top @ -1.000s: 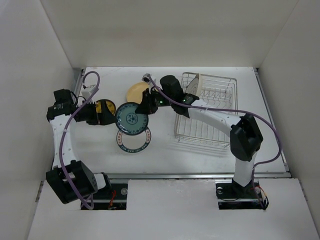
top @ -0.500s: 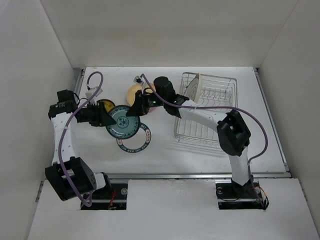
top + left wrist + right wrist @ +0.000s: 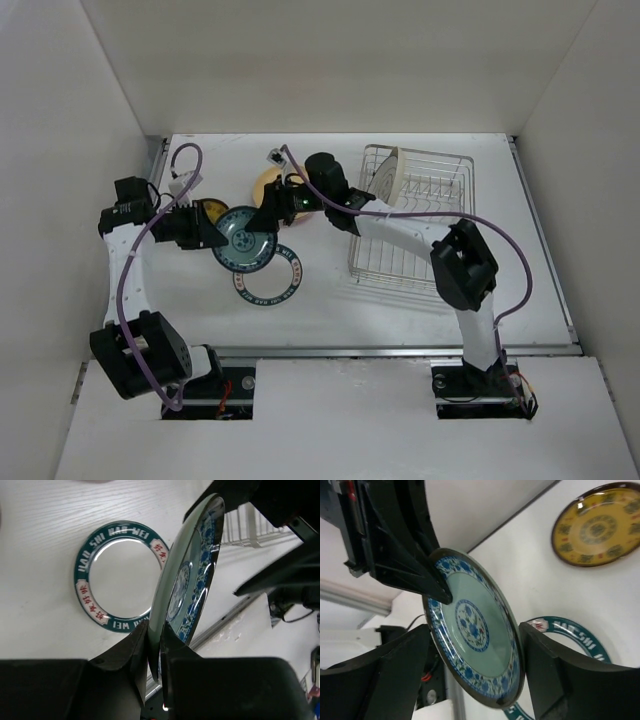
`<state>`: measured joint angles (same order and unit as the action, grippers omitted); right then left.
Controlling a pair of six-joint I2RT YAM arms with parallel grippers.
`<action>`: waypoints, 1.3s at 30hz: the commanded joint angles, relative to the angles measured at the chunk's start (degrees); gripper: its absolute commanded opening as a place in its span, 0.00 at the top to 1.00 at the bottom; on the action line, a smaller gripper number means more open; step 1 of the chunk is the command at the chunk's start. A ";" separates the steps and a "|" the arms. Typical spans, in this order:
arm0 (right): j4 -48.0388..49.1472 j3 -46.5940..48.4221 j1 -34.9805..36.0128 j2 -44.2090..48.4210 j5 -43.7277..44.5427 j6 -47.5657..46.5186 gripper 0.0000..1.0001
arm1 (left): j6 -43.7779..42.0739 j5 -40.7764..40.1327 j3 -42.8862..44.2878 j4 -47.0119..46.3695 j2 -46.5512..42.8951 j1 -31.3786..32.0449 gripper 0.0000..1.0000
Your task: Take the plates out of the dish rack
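Observation:
A small teal plate point(image 3: 245, 240) with blue flowers hangs tilted over the table between both arms. My left gripper point(image 3: 207, 236) is shut on its rim; in the left wrist view the plate point(image 3: 192, 580) runs edge-on between the jaws of that gripper point(image 3: 155, 645). My right gripper point(image 3: 272, 213) is open, and in the right wrist view its fingers point(image 3: 555, 670) straddle the plate point(image 3: 472, 625) loosely. The wire dish rack point(image 3: 420, 250) stands at the right with a cream plate point(image 3: 388, 172) upright in its far left corner.
A white plate with a dark lettered rim point(image 3: 285, 290) lies flat just under the teal one. A small yellow plate point(image 3: 212, 210) and a tan plate point(image 3: 265, 183) lie behind it. White walls close in the table at left, right and back.
My right arm carried the teal plate left to the left gripper. The left jaws shut on its rim, then the right jaws opened.

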<state>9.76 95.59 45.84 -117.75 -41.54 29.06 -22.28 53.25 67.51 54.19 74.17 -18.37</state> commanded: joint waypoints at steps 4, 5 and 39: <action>-0.61 -0.92 -2.16 8.05 14.25 -0.32 0.19 | 11.19 -15.53 1.14 -10.50 0.62 -0.17 1.00; -0.62 -3.20 -2.16 11.03 16.38 -0.32 0.19 | 13.91 -17.20 1.75 -12.51 1.41 -1.39 1.00; -14.42 -13.33 -3.48 34.35 37.48 -9.55 0.15 | 17.80 -32.59 20.91 -9.55 41.05 -4.40 0.35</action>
<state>-4.75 81.54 42.06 -85.60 -6.72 20.29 -0.56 25.45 86.26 41.43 116.62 -24.62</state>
